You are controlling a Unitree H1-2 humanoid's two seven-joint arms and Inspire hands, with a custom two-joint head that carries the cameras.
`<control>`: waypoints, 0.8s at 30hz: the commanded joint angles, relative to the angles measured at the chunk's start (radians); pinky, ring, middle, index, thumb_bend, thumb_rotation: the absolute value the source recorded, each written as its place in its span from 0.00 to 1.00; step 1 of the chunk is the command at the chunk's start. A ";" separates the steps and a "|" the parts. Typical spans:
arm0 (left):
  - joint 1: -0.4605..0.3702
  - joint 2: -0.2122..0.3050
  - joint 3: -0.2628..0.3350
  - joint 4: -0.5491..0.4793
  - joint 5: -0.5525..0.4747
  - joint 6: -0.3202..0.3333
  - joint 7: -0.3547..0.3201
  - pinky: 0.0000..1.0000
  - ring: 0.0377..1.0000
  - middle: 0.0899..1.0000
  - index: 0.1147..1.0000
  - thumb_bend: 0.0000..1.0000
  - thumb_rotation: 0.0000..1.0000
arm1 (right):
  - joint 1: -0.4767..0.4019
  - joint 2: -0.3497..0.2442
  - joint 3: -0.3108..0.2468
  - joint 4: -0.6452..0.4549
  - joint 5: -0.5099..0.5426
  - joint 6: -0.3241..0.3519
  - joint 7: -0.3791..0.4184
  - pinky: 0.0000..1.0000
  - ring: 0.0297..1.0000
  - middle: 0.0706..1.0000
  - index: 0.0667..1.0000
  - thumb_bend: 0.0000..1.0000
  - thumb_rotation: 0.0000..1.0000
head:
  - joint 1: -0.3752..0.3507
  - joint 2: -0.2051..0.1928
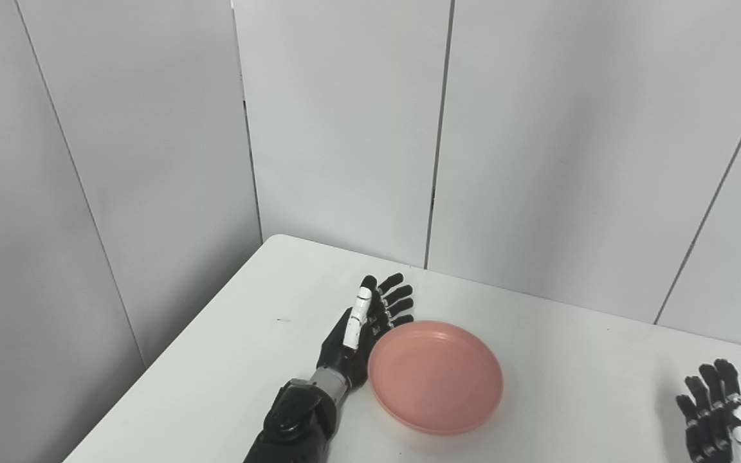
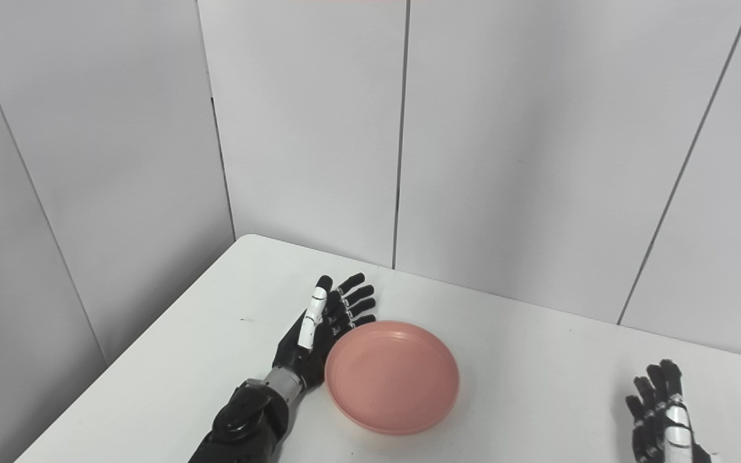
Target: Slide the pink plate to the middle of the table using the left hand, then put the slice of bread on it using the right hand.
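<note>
The pink plate [image 1: 435, 375] lies empty on the white table [image 1: 229, 360], left of the table's middle. My left hand [image 1: 364, 328] is open, fingers stretched out, with its palm side against the plate's left rim; it also shows in the right eye view [image 2: 322, 325]. My right hand [image 1: 718, 415] is open and empty, low at the right near the picture's bottom edge, far from the plate. No slice of bread is in view.
Grey wall panels [image 1: 345, 128] stand close behind the table's far edge and along its left side. The table's left edge [image 1: 171, 360] runs diagonally near my left arm.
</note>
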 commanded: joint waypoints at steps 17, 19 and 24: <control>0.054 -0.057 -0.051 -0.123 0.002 0.047 -0.014 0.89 0.89 0.88 0.85 0.75 0.98 | -0.011 0.028 0.032 -0.124 -0.064 0.053 -0.050 1.00 0.99 1.00 1.00 0.61 1.00 | -0.189 0.073; 0.061 -0.060 -0.054 -0.141 0.001 0.056 -0.016 0.89 0.89 0.88 0.85 0.75 0.99 | -0.013 0.035 0.035 -0.135 -0.073 0.065 -0.061 1.00 0.99 1.00 1.00 0.62 0.99 | -0.214 0.085; 0.077 -0.068 -0.058 -0.180 -0.007 0.081 -0.016 0.90 0.90 0.88 0.86 0.75 0.98 | -0.022 0.054 0.039 -0.132 -0.082 0.065 -0.078 1.00 0.97 0.98 0.99 0.65 0.94 | -0.279 0.105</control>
